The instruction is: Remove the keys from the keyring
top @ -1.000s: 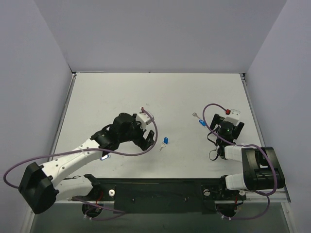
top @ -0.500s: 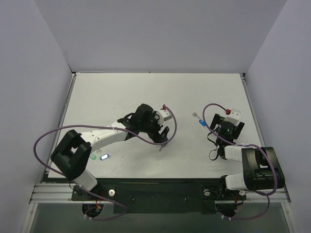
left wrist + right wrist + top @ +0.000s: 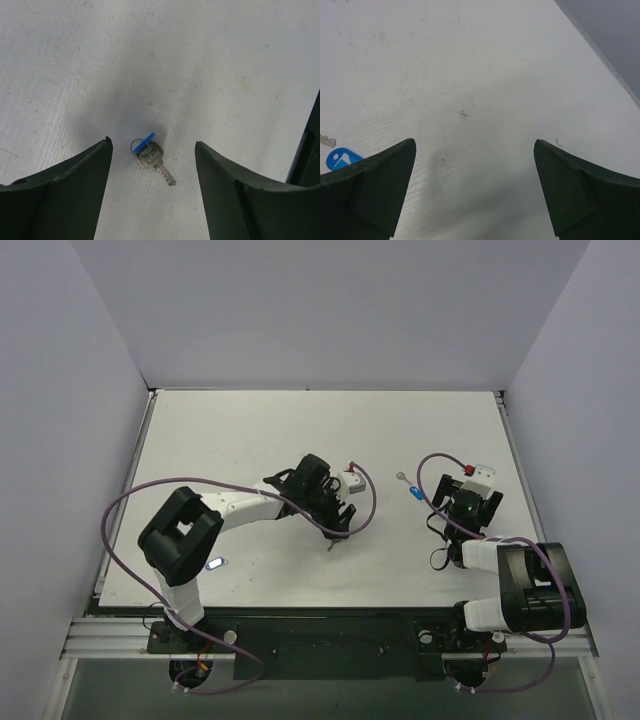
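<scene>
A small silver key (image 3: 152, 156) lies flat on the white table, with a bright blue cap piece (image 3: 145, 141) and the thin silver keyring (image 3: 135, 146) at its head. My left gripper (image 3: 152, 142) is open and hovers over it, one finger on each side, not touching. In the top view the left gripper (image 3: 337, 519) covers the key's head and only the blade tip (image 3: 329, 543) shows. A second key with a blue cap (image 3: 412, 491) lies just left of my right gripper (image 3: 462, 498). That key also shows in the right wrist view (image 3: 340, 159). The right gripper (image 3: 475, 142) is open and empty.
A small white-and-blue item (image 3: 214, 563) lies on the table near the left arm's elbow. Purple cables loop off both arms. Grey walls close in the table on the left, back and right. The table's right edge (image 3: 600, 50) runs near the right gripper.
My left arm has swung right and forward from the table's left side until its open gripper stands over the blue-capped key. The right arm has not moved.
</scene>
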Controlling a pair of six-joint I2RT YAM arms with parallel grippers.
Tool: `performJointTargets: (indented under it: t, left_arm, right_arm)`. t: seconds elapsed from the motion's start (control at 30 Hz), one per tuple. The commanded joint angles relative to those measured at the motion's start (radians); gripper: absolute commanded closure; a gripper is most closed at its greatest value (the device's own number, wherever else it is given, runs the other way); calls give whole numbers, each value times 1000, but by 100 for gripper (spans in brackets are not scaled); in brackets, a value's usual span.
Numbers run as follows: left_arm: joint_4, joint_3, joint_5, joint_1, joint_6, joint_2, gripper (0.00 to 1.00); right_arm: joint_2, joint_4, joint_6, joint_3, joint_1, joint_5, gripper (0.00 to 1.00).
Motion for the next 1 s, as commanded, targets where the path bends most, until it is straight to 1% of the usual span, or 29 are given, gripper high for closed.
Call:
performJointTargets:
  t: [0.0, 0.07, 0.17, 0.27, 0.33, 0.4, 0.47, 0.5, 0.57, 0.63, 0.77, 0.87, 0.9, 0.97]
  left_arm:
    - [-9, 54, 57, -5, 38, 30, 25]
    - [-4, 58, 63, -3, 40, 39, 27]
    - [-48, 87, 63, -3, 60, 59, 36]
    - [-98, 112, 66, -8, 77, 81, 39]
    - [-95, 113, 69, -11, 80, 76, 41]
    - [-93, 109, 66, -14, 83, 71, 45]
    - [-113, 121, 64, -14, 94, 82, 51]
    - [-127, 126, 64, -18, 98, 90, 57]
    - [-182, 153, 55, -29, 124, 108, 65]
    - [-207, 173, 48, -41, 137, 114, 67]
    - [-194, 175, 32, -51, 135, 114, 66]
    - [-196, 184, 9, -52, 137, 124, 60]
    - [-199, 186, 3, -52, 137, 124, 60]
    - [-196, 184, -6, -51, 143, 121, 55]
  right_arm:
    - [-4, 58, -3, 13, 7, 17, 2]
    - [-4, 58, -1, 13, 7, 17, 2]
    - [-4, 56, -1, 13, 7, 18, 2]
    - [-4, 56, -1, 13, 6, 17, 2]
    - [-5, 56, -3, 13, 7, 18, 2]
    - [-5, 58, -1, 13, 7, 18, 2]
    - [-5, 56, -3, 13, 7, 17, 2]
    - [-4, 58, -1, 13, 7, 18, 2]
    - [-5, 58, -1, 13, 7, 17, 2]
    - [-5, 56, -1, 12, 7, 18, 2]
    - [-5, 58, -1, 13, 7, 17, 2]
    - [-4, 56, -1, 13, 7, 17, 2]
    - [-4, 58, -1, 13, 7, 17, 2]
    - [-5, 58, -1, 13, 7, 17, 2]
